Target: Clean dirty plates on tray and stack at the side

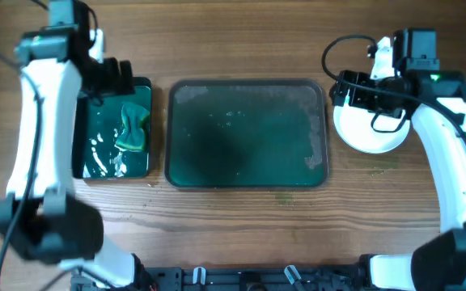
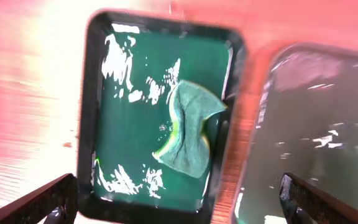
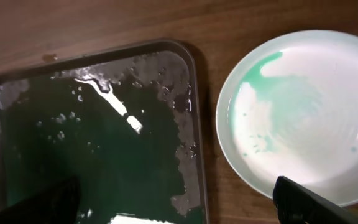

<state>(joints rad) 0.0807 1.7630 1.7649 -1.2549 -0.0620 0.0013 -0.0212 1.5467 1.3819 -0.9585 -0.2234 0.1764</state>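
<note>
The large dark-green tray (image 1: 247, 135) lies in the middle of the table, wet, with no plates on it. White plates (image 1: 370, 139) sit on the wood to its right. The top plate (image 3: 303, 106) carries a pale teal smear on its left half. My right gripper (image 1: 353, 90) hangs open over the plates' left edge. In the right wrist view the gripper (image 3: 176, 208) spans the tray's (image 3: 92, 137) right rim and the plate, holding nothing. My left gripper (image 1: 113, 79) is open above the small tray, and in its wrist view the gripper (image 2: 179, 211) is empty.
A smaller deep-green tray (image 1: 103, 162) stands left of the large one, holding water and a crumpled green sponge (image 1: 133, 127). The sponge (image 2: 188, 127) lies free near that tray's (image 2: 123, 124) right side. Faint green specks mark the wood in front of the plates.
</note>
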